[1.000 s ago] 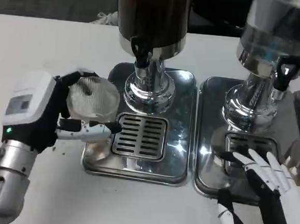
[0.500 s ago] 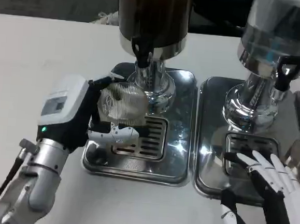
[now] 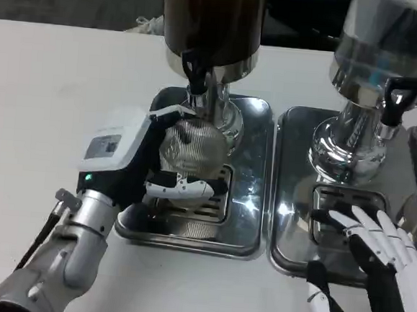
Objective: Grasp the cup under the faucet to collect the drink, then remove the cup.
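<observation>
Fingers (image 3: 184, 189) wrap cup (image 3: 193, 146), seemingly under faucet (image 3: 195, 70).

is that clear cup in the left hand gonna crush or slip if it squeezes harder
The cup looks like thin, ribbed clear plastic, so it probably flexes and could buckle under a hard squeeze. It appears empty, so likely very light and easy to tip on the slotted drip tray. The ribs may help the left hand keep it from slipping.
</observation>
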### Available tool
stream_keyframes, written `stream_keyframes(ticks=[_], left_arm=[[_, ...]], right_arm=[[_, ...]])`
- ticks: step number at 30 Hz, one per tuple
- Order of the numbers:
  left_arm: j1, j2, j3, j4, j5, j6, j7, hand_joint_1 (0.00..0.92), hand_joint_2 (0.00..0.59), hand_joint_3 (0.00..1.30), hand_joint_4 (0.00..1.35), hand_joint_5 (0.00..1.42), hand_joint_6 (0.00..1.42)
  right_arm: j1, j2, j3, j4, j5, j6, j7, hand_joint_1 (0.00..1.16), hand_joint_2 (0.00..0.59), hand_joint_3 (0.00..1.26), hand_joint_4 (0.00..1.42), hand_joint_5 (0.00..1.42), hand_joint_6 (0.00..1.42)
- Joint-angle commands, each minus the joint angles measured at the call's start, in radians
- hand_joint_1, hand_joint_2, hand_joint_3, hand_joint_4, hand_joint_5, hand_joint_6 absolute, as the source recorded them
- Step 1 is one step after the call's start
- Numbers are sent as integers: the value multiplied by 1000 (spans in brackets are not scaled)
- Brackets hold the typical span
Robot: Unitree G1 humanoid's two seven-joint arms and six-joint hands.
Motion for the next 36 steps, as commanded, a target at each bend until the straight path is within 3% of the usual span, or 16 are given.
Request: stream_keyframes(ticks=[1, 6, 12, 14, 20, 36], left_arm=[[-18, 11, -9, 2, 2, -19, 7, 611, 0, 635, 723, 973, 1348], [-7, 28, -4, -14, -4, -18, -7, 525, 0, 583, 636, 905, 1282], [15, 53, 6, -52, -10, -4, -26, 277, 33, 539, 501, 797, 1154], [23, 60, 9, -65, -11, 3, -31, 228, 31, 519, 441, 714, 1043], [41, 78, 17, -90, -15, 16, -61, 188, 30, 387, 349, 579, 842], [55, 92, 19, -122, 9, 44, -62, 177, 39, 389, 334, 548, 763]], right_arm=[[11, 8, 8, -6, -5, 5, -14, 499, 512, 294, 151, 73, 62], [5, 12, 14, 4, -3, 1, -15, 487, 520, 298, 151, 86, 63], [-6, 12, 16, 11, 3, 3, -11, 475, 521, 311, 164, 96, 63], [-9, 11, 16, 13, 5, 3, -9, 474, 521, 313, 164, 96, 63], [-17, 8, 17, 16, 8, 4, -6, 471, 521, 320, 164, 103, 63], [-21, -1, 12, 15, 29, 5, 5, 465, 521, 347, 174, 132, 79]])
